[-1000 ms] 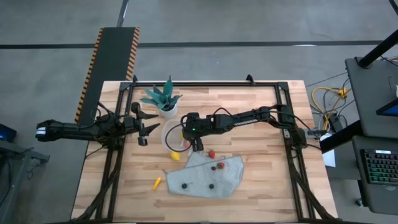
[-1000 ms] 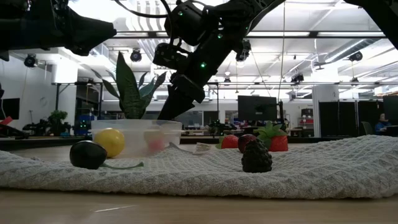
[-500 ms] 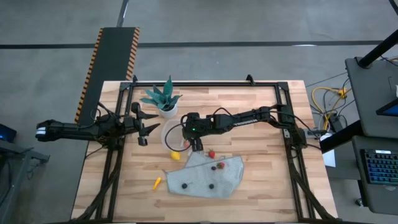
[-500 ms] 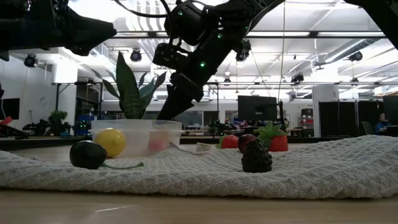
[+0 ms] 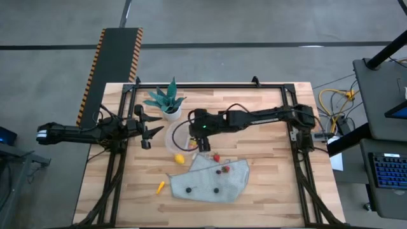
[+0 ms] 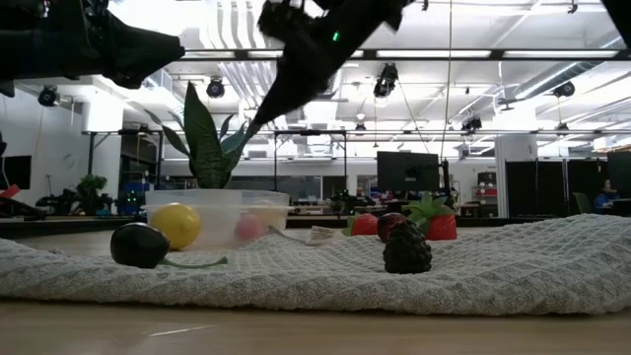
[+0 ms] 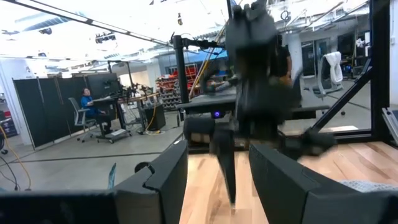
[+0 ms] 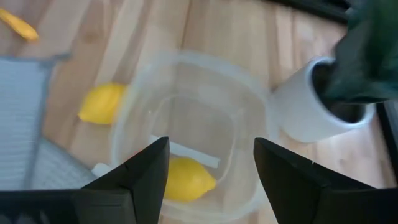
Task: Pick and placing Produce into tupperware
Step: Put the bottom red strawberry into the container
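The right gripper [image 5: 202, 144] hangs above the right edge of the tupperware [image 5: 179, 137], and its two dark fingers [image 8: 140, 180] stand well apart with nothing between them, so it is released and empty. In the right wrist view the clear round container lies directly under these fingers, and one yellow lemon [image 8: 184, 179] rests on its floor; something pinkish also shows through the container wall in the low view [image 6: 247, 228], perhaps a red berry, but the plastic blurs it too much to be sure. A second lemon [image 5: 180, 159] lies on the wooden table [image 5: 273, 191] just beside the tupperware, near the corner of the grey cloth [image 5: 210, 181]. On this cloth rest two dark berries [image 5: 215, 189] toward the front and a red and dark pair [image 5: 222, 170] closer to the middle, and one red berry [image 5: 216, 157] sits on the bare wood at the cloth's far edge. A small orange carrot piece [image 5: 161, 186] lies alone on the table, well apart from the container. The white plant pot [image 5: 171, 113] with its green spiky leaves stands just beside the tupperware on the far side. The left gripper [image 5: 150, 130] waits at the left edge of the table, its fingers [image 7: 168, 180] parted and holding nothing.
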Tool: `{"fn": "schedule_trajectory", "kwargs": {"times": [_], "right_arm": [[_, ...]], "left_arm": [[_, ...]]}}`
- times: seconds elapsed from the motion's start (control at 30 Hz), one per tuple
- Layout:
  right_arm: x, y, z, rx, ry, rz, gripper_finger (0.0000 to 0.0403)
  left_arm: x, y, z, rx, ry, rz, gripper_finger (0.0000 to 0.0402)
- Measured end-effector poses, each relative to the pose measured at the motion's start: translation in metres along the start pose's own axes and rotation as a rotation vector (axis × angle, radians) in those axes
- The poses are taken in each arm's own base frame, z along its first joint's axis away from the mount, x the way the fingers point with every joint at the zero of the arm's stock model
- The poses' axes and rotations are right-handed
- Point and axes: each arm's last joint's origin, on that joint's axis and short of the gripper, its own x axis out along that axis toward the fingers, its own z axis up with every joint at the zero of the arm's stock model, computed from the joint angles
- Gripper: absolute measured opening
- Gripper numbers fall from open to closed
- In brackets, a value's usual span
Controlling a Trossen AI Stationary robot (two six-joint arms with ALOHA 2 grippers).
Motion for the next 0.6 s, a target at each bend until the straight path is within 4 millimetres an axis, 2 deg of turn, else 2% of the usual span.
{"fn": "schedule_trajectory", "kwargs": {"times": [0.33,0.6], "right_arm": [[-0.088,0.009,0.015,-0.004,-0.034,0.1,0.0226],[-0.138,0.021,0.011,0.007,-0.006,0.141,0.0226]], "left_arm": [[0.0,0.0,0.0,0.0,0.0,0.0,0.0157],[0.0,0.0,0.0,0.0,0.0,0.0,0.0157]]}}
